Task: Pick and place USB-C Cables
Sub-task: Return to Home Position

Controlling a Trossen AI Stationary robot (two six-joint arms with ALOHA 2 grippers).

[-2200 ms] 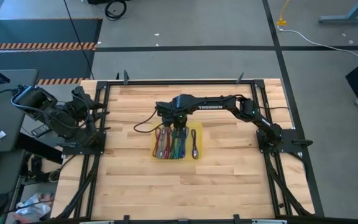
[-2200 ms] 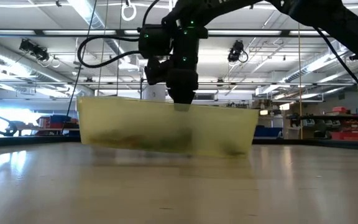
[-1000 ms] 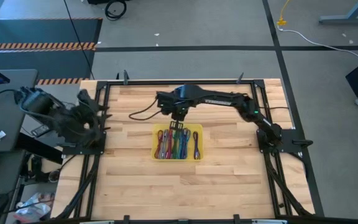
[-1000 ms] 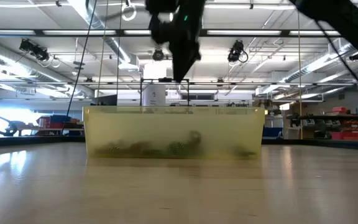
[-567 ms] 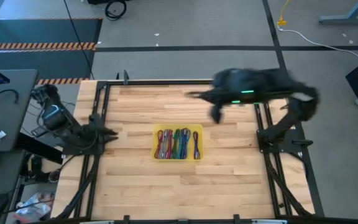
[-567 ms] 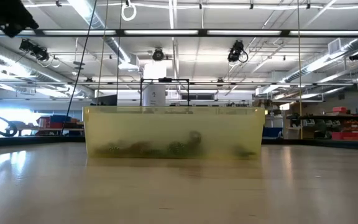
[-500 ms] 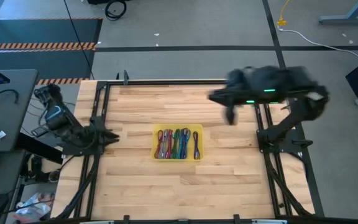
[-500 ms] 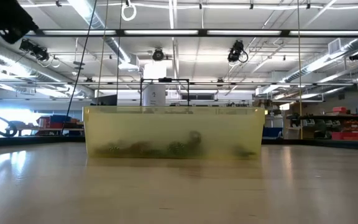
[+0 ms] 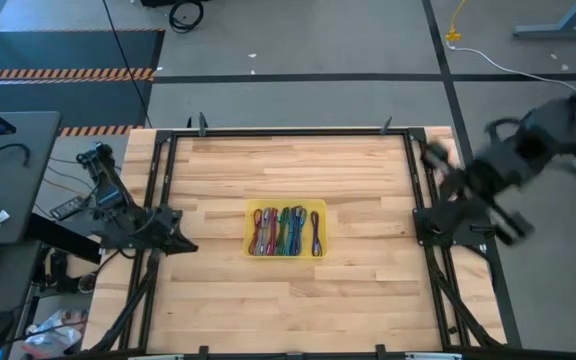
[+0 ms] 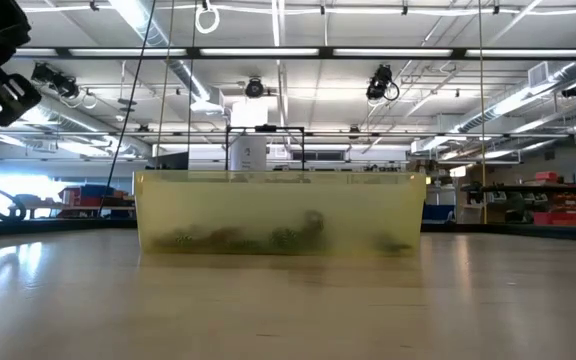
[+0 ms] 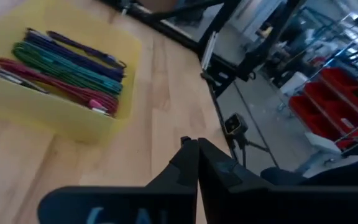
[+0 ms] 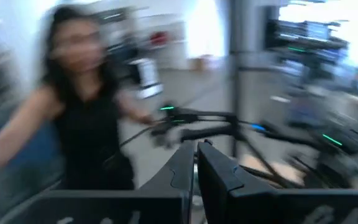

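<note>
Several USB-C Cables (image 9: 283,230), red, green, teal, purple and dark, lie side by side in the yellow tray (image 9: 251,206) at the middle of the table. They show through its wall in the low view (image 10: 288,238) and from above in the left wrist view (image 11: 67,68). My left gripper (image 11: 197,146) is shut on nothing, low at the table's left edge (image 9: 180,244), pointing toward the tray. My right gripper (image 12: 196,148), shut and bare, is high beyond the table's right edge, where its arm (image 9: 513,165) shows blurred.
The black frame rails (image 9: 288,131) run round the wooden table. A person in black (image 12: 79,124) stands in the room past my right gripper. Bare wood lies on all sides of the tray (image 10: 278,205).
My right gripper has risen from above the tray and swung fast toward and past the table's right edge, tipping from pointing down to level. My left arm has folded down at the table's left edge, its gripper sinking low. The tray, tilted up at one end before, has settled flat with its cables.
</note>
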